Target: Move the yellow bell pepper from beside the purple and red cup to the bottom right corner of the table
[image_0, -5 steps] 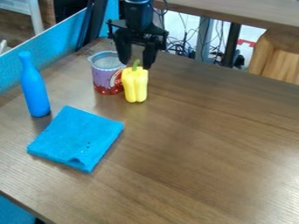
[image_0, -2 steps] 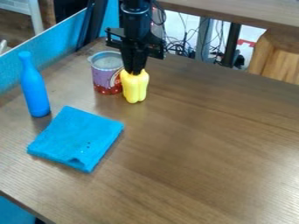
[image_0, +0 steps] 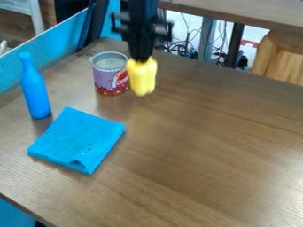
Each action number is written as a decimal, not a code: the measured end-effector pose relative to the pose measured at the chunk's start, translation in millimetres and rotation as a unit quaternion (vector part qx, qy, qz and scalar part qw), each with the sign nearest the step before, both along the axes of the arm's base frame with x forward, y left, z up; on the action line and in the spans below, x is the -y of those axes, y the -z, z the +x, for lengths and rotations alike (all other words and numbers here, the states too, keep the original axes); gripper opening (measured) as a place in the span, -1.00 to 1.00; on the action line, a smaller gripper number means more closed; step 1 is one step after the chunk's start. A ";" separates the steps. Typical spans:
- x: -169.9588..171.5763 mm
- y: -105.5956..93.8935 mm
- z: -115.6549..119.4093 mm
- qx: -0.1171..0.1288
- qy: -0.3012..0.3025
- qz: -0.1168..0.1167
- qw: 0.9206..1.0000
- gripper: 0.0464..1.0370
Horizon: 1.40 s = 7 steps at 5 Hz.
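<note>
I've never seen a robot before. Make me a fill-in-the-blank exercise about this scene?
The gripper holds a pepper coloured ____.
In the picture, the can stands ____ the pepper and the bottle.
The bottle stands ____, not lying down.
The blue cloth is ____, not spread out.

Missing words: yellow; between; upright; folded.

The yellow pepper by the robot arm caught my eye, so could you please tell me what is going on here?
A black robot arm is holding the yellow pepper by its top in its pincer, seemingly just clear of the brown table. A purple-and-red can stands close beside it. Toward the left of the view, a blue bottle stands upright near a folded blue cloth.
</note>
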State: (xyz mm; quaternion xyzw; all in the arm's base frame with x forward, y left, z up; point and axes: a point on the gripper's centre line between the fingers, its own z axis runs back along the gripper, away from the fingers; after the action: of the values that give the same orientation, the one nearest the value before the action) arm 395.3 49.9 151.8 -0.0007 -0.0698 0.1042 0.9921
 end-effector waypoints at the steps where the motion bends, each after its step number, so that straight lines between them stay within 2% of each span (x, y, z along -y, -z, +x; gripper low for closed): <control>1: 17.2 -53.3 -1.3 0.050 0.019 -0.030 0.998 -0.85; 2: 68.7 -61.5 -13.5 0.054 0.098 -0.053 0.992 -0.85; 3: 119.9 -46.4 -40.7 0.038 0.189 -0.060 0.979 -0.85; 4: 166.9 -34.7 -67.2 0.023 0.262 -0.060 0.963 -0.85; 5: 208.5 -20.6 -92.9 0.007 0.321 -0.047 0.946 -0.85; 6: 217.5 -16.1 -116.6 0.011 0.356 -0.033 0.934 -0.85; 7: 217.1 3.6 -133.0 -0.001 0.374 -0.020 0.927 -0.85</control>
State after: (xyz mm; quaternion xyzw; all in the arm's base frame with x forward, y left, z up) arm 262.2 -167.2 148.3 -0.0462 -0.0617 -0.2727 0.9590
